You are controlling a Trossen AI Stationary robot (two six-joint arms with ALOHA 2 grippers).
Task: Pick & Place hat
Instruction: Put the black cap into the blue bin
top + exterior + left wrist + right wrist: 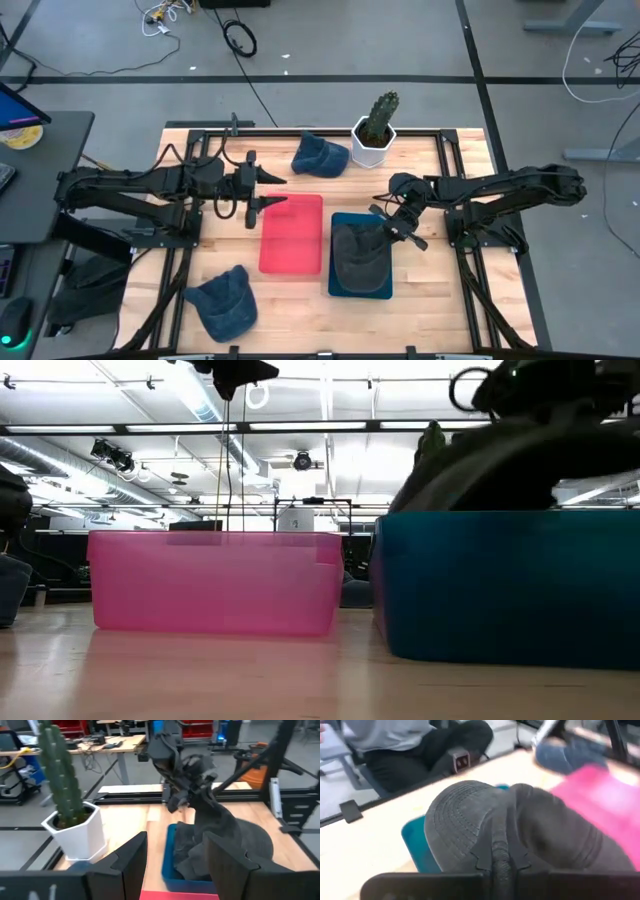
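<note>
A dark grey hat [352, 255] sits in the teal bin [340, 290], right of the pink bin [292, 250]. My right gripper [392, 228] is shut on the hat at its far right side; the left wrist view shows the gripper [192, 795] above the hat [225, 835]. My left gripper [278, 190] hovers open over the pink bin's far left corner, touching nothing. Two blue hats lie on the table, one [320, 155] by the far edge and one [222, 300] near the front left. My right gripper [501, 850] pinches a raised fold of the grey hat's cloth [495, 827] between the stitched brim [455, 815] and the crown [560, 835]. The fingers come slanting down from the table's right. The hat hangs below them, its lower part in the teal bin [170, 865].
A cactus in a white pot [376, 135] stands at the far edge, right of the far blue hat. Black frame rails [445, 190] border the wooden table. In the right wrist view a seated person [420, 750] shows beyond the table.
</note>
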